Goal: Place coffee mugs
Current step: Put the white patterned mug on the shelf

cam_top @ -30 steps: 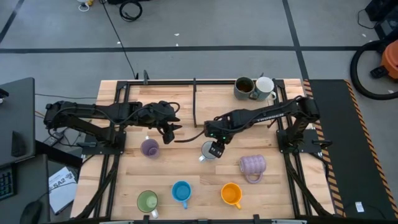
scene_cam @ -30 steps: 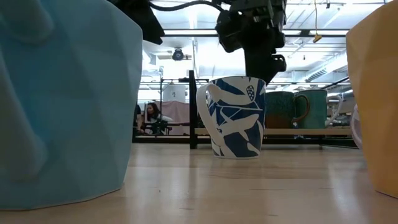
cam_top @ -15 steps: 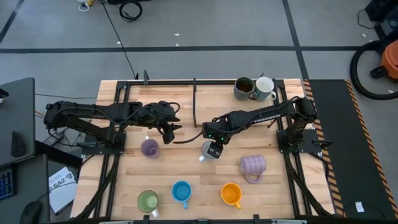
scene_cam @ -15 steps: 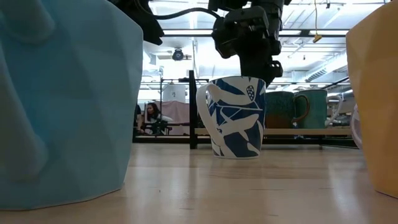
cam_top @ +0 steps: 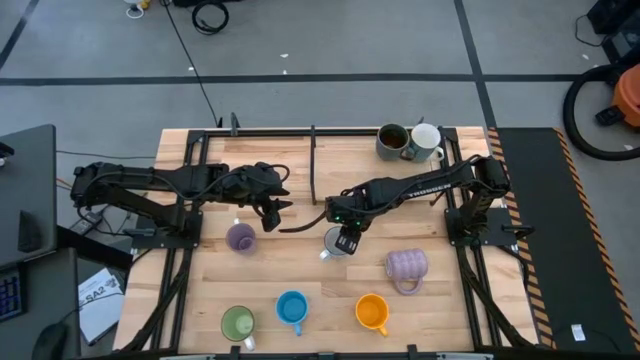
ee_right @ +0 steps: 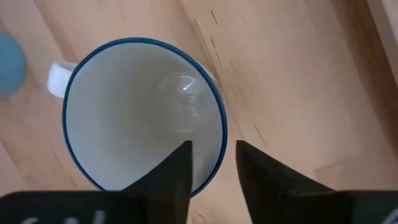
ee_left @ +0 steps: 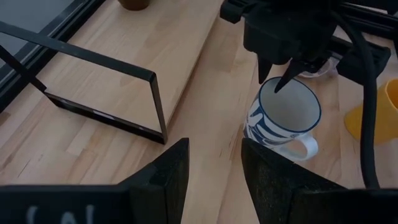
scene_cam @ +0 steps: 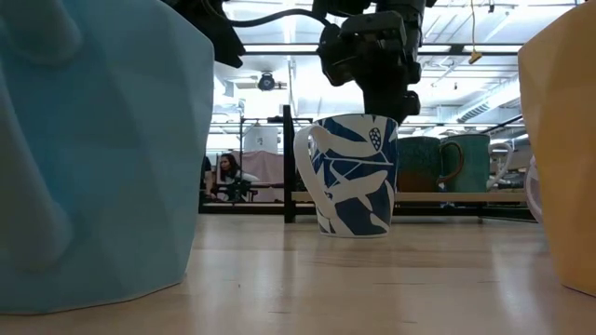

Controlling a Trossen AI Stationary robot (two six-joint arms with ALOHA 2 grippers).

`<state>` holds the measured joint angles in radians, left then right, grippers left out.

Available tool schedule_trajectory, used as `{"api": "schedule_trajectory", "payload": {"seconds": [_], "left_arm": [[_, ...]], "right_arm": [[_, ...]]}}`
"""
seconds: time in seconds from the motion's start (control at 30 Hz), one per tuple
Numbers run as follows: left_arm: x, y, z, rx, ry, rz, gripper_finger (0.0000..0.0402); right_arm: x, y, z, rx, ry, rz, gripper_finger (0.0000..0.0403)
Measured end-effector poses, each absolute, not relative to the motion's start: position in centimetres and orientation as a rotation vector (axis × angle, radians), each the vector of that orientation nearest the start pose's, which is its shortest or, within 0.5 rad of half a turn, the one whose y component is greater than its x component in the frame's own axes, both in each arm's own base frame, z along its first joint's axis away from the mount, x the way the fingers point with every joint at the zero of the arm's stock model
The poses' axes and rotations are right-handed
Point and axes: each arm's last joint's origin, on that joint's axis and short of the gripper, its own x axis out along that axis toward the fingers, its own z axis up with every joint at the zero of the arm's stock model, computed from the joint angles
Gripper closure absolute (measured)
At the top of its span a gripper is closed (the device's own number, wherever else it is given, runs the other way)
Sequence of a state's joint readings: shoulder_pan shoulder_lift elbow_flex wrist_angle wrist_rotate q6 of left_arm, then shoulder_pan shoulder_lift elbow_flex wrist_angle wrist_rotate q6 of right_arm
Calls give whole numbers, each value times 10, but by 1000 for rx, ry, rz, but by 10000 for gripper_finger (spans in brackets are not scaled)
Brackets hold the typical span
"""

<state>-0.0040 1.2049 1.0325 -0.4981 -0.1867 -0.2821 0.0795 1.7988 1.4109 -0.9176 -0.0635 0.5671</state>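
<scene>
Upright white-and-blue mug (cam_top: 335, 243), handle toward left arm's side, right gripper (ee_right: 211, 163) fingers straddling its rim, parted.

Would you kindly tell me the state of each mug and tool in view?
Patterned mug: upright, empty, on the table.
Right tool: open, straddling the patterned mug's rim.
Left tool: open, holding nothing.
Lilac mug: on its side.
Green mug: upright, empty.
Blue mug: upright, empty.
Orange mug: upright, empty.
</scene>
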Motion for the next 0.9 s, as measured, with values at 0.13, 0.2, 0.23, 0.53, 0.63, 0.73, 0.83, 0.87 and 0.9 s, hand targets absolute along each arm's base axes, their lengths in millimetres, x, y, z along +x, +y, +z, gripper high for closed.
{"api": "schedule_trajectory", "payload": {"seconds": [0.13,0.2,0.23,0.53,0.63,0.73,0.83,0.87,0.9], "left_arm": [[253,4,307,-207,638,268,248],[253,4,307,-207,638,268,248],[253,4,307,-207,638,268,248],[253,4,307,-207,638,268,248],[253,4,307,-207,638,268,248],[253,4,307,-207,638,268,248],[253,4,307,-207,638,268,248],[253,4,307,-207,638,268,248],[253,4,307,-207,638,268,248]], "right_arm": [[353,30,230,445,1305,-230,327],[353,30,230,427,1304,-216,348],[353,30,230,414,1305,-206,360],[354,30,231,178,1309,-19,379],[354,29,231,105,1308,52,371],[354,29,231,58,1307,88,378],[354,29,234,10,1304,120,386],[354,29,236,-10,1300,131,386],[355,29,238,-31,1295,142,386]]}}
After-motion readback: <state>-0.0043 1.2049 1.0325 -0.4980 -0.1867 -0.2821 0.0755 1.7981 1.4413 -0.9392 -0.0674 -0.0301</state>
